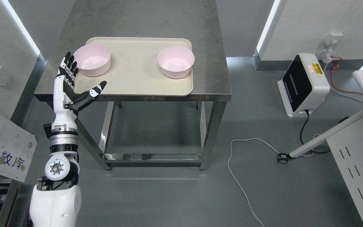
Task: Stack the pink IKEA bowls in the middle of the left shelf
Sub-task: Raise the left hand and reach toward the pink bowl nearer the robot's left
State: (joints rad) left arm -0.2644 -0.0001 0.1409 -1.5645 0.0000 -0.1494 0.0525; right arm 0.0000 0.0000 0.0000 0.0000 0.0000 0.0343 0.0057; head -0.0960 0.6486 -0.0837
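Observation:
Two pink bowls stand upright on a beige tray [137, 82] on a steel table [143, 22]. One pink bowl [92, 59] is at the tray's left end, the other pink bowl [175, 61] at its right end. My left hand [76, 78] reaches up from the lower left, fingers spread and thumb out, holding nothing. It hovers at the tray's front left corner, just left of and in front of the left bowl, not touching it. My right arm does not show.
A white box device [302, 84] with a dark face sits on the floor at right, with an orange cable and a white cable [241, 186] trailing over the floor. A white cabinet [358, 167] and caster leg stand at far right.

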